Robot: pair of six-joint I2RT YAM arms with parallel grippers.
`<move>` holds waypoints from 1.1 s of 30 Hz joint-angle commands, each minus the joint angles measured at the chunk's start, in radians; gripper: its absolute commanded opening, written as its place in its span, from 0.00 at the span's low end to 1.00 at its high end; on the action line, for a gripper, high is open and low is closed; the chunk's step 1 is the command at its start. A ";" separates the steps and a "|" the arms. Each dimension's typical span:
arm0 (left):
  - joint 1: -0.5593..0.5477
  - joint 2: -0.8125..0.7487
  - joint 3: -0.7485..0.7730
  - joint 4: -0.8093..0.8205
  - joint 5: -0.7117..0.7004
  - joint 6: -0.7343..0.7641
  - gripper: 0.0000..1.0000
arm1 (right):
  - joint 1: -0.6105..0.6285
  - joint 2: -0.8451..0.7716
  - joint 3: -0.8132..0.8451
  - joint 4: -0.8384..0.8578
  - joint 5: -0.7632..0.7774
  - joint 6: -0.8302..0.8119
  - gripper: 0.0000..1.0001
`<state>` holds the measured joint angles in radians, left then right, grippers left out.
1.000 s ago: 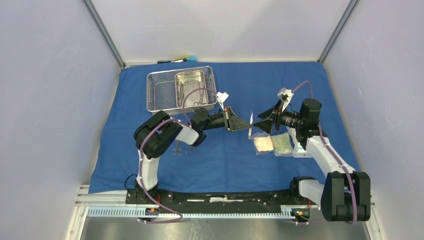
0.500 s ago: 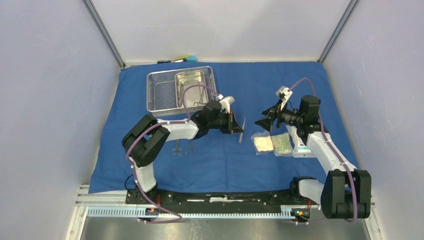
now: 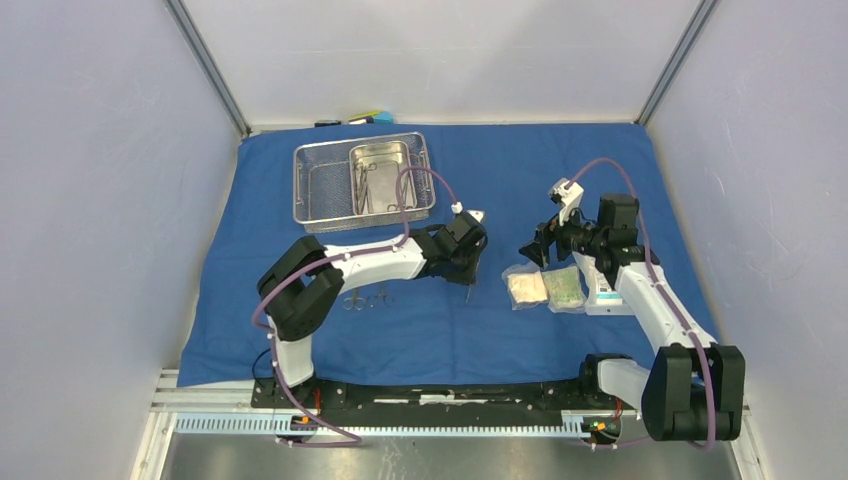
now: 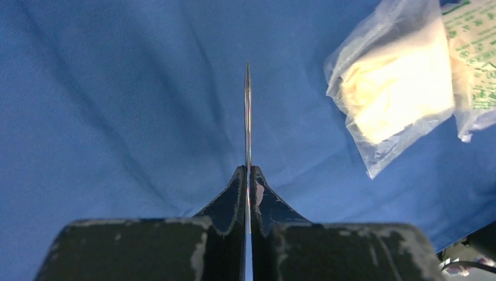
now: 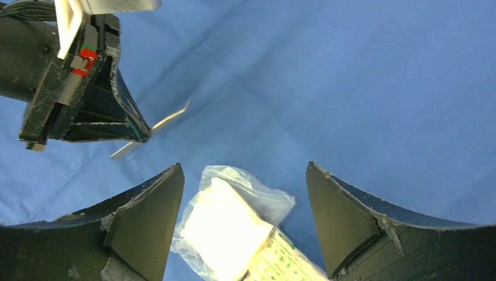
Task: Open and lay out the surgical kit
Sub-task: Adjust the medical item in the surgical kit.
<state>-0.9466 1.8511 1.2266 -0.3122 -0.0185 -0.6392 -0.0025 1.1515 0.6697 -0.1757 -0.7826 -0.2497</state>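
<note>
two clear packets (image 3: 526, 288), possibly three; one tray (image 3: 322, 186).

**A:** Cloth wrap (image 3: 560, 170)?
**B:** Plain mid-blue, darker along the creases.

**A:** Tray (image 3: 320, 185), pan (image 3: 381, 145)?
**B:** Tray silver-grey with a fine wire grid. Pan smooth bright steel.

**A:** Instruments?
**B:** Tweezers (image 4: 247, 117) silver with a thin dark line down the edge. Scissors (image 3: 365, 299) grey-silver.

**A:** Packets?
**B:** All clear film. First packet (image 4: 398, 93) has cream-white filling. Second packet (image 4: 476, 52) is pale with green print. Third packet (image 3: 603, 295) is white with a teal band.

**A:** The rig?
**B:** Left gripper (image 4: 246, 172) and right gripper (image 5: 243, 170) matt black, edges scuffed grey. Left arm (image 3: 370, 262) white and black. Cable (image 3: 601, 160) purple.

**A:** Block toy (image 3: 365, 118)?
**B:** Yellow and blue.
</note>
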 commanded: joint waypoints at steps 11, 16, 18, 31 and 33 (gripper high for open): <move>-0.043 0.186 0.308 -0.328 -0.163 -0.245 0.09 | -0.055 -0.083 0.031 -0.085 0.118 -0.105 0.87; -0.046 0.212 0.332 -0.349 -0.131 -0.291 0.12 | -0.066 -0.079 0.035 -0.092 0.105 -0.108 0.88; -0.049 0.222 0.330 -0.350 -0.127 -0.306 0.13 | -0.068 -0.079 0.033 -0.092 0.102 -0.106 0.88; -0.065 0.254 0.376 -0.373 -0.120 -0.359 0.17 | -0.076 -0.085 0.018 -0.092 0.080 -0.104 0.89; -0.066 0.255 0.367 -0.371 -0.115 -0.373 0.18 | -0.076 -0.087 0.018 -0.092 0.077 -0.104 0.89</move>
<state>-1.0061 2.0918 1.5681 -0.6685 -0.1284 -0.9466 -0.0742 1.0863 0.6712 -0.2722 -0.6804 -0.3454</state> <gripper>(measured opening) 0.176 0.887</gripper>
